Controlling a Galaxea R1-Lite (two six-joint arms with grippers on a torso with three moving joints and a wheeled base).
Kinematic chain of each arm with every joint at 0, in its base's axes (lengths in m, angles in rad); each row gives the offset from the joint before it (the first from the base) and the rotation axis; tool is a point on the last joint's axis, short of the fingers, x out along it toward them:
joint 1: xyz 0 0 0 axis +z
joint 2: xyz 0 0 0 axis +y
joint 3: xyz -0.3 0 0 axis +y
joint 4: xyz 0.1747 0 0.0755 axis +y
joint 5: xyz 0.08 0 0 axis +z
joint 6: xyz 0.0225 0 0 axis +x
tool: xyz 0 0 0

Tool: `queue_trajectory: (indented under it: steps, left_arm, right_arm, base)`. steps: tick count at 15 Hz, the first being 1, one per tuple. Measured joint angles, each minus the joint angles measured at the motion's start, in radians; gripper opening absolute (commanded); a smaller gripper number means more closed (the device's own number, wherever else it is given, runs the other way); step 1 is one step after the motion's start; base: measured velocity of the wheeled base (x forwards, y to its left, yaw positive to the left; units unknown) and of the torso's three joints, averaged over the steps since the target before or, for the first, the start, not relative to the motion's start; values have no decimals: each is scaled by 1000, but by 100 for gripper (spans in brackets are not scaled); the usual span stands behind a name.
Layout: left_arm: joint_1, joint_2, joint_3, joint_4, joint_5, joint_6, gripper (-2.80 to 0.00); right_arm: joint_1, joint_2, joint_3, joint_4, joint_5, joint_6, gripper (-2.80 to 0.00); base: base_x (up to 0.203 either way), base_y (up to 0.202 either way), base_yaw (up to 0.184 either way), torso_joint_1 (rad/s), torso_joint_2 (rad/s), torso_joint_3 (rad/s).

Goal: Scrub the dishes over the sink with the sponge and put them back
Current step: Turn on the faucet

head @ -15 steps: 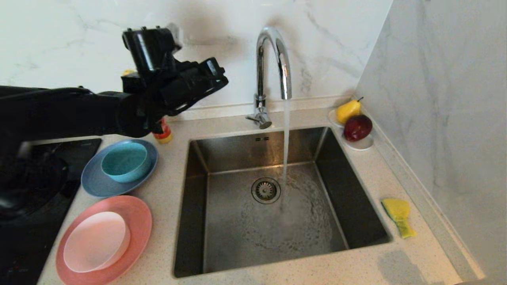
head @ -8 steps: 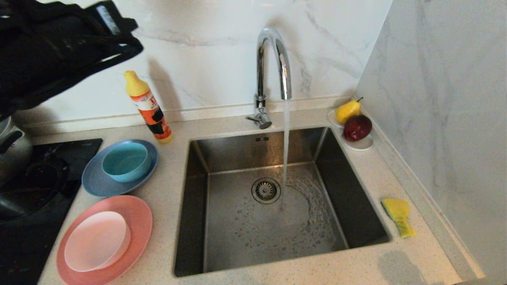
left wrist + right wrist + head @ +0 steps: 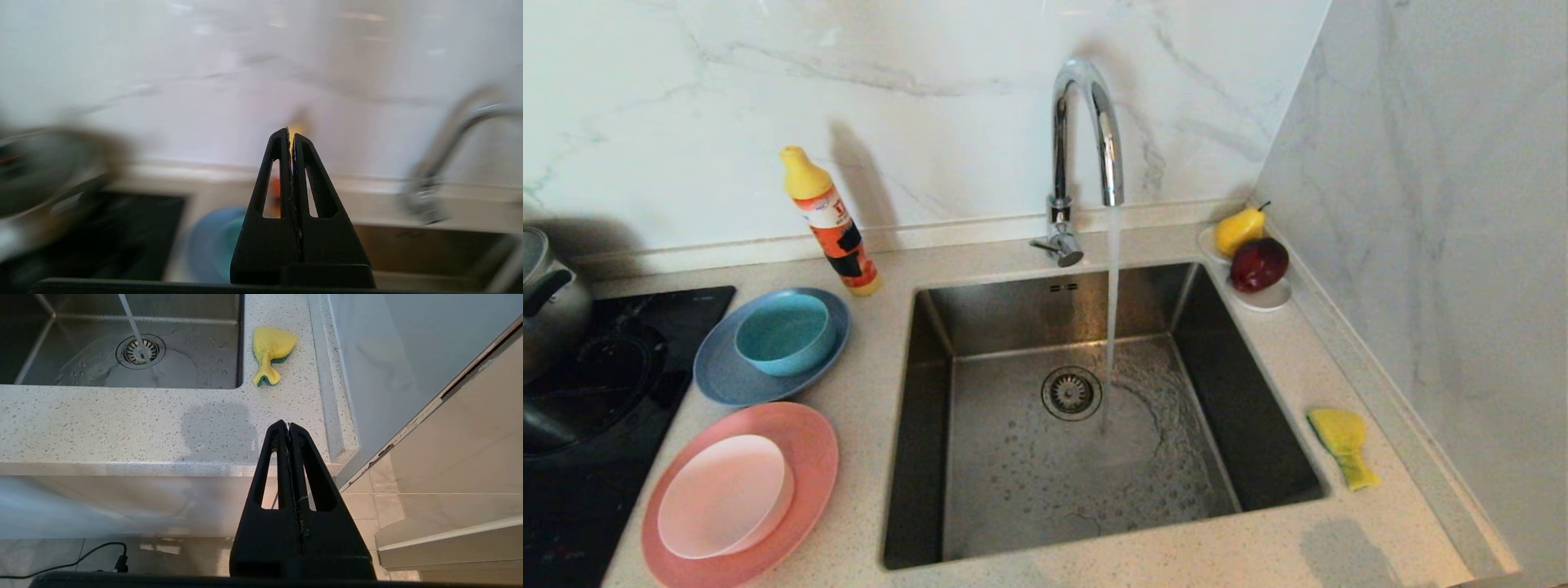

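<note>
A running tap (image 3: 1086,139) is seen at the far counter edge. An orange detergent bottle (image 3: 829,222) stands left; what seems a steel pot (image 3: 547,298) sits far left. Fruit (image 3: 1252,249) is placed far right.

Both pincers look alike: the left pincer (image 3: 291,136) and the right pincer (image 3: 288,428) are matte black plastic, each built of two tapering fingers with a long triangular slot cut through, rising from a broad black base. Fine ridging lines the fingers' inner edges.
</note>
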Motion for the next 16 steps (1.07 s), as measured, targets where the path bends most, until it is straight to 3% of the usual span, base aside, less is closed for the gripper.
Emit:
queue_trajectory:
  steps: [4, 9, 14, 16]
  left_arm:
    - [131, -315, 212, 123, -14, 9, -280]
    - [187, -637, 402, 421, -165, 16, -280]
    - [195, -727, 685, 434, -373, 17, -280]
    - [197, -734, 710, 429, -385, 8, -280]
  right_arm:
    - [0, 0, 0, 0, -1, 0, -280]
    - [0, 0, 0, 0, 0, 0, -280]
    - [0, 0, 0, 0, 0, 0, -280]
    - [0, 0, 0, 0, 0, 0, -280]
  base:
    - [0, 0, 0, 0, 0, 0]
    - [0, 0, 0, 0, 0, 0]
    - [0, 0, 0, 0, 0, 0]
    - [0, 0, 0, 0, 0, 0]
